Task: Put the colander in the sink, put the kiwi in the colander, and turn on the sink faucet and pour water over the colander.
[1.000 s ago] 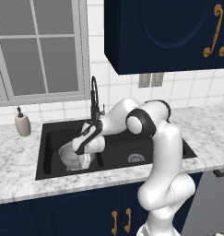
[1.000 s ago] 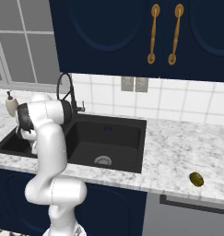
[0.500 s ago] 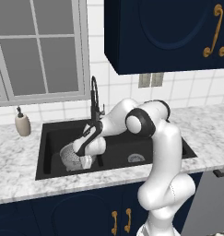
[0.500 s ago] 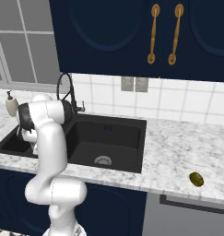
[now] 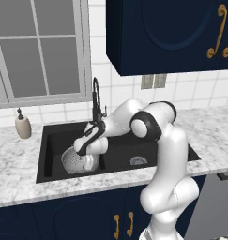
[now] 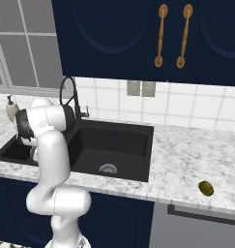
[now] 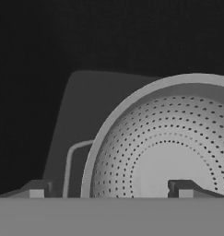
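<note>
The light grey, hole-dotted colander sits upright in the left basin of the black sink. My gripper hangs over its right rim. In the hand view the gripper is open wide across the colander rim, one fingertip outside the bowl and the other inside it, neither touching. The dark arched sink faucet stands behind the basin divider, with no water running. The kiwi lies on the marble counter far right of the sink.
A beige soap dispenser stands on the counter left of the sink. The right basin holds a metal drain. Dark blue cabinets hang above the faucet, and a window is behind the left counter.
The jaws went from shut on the colander's rim to wide open, letting it go in the left basin. The arm has barely moved.
</note>
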You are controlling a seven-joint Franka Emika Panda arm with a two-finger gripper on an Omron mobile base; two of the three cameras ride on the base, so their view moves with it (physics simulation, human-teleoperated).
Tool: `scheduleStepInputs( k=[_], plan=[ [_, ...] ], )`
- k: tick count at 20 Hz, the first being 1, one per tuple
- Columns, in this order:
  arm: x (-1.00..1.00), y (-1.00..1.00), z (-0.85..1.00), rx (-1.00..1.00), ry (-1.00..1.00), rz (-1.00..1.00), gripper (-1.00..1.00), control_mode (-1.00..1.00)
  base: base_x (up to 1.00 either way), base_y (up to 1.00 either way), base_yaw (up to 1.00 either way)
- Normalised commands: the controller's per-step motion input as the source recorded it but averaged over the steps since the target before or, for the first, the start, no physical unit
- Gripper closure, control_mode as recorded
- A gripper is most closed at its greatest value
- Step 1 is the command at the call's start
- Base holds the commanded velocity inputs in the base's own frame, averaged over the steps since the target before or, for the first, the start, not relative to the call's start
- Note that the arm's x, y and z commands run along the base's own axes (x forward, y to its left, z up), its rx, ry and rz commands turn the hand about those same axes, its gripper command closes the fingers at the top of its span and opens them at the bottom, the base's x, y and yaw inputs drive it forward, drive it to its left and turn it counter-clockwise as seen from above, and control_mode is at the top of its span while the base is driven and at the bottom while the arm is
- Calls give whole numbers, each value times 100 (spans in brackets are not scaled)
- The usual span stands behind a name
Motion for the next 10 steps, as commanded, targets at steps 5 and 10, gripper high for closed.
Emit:
scheduleStepInputs(
  k=[5,10],
  plan=[
    [-19,0,68,0,0,-3,-100,-100,0,0,0],
    [-85,-7,49,0,0,-14,-100,-100,0,0,0]
  ],
)
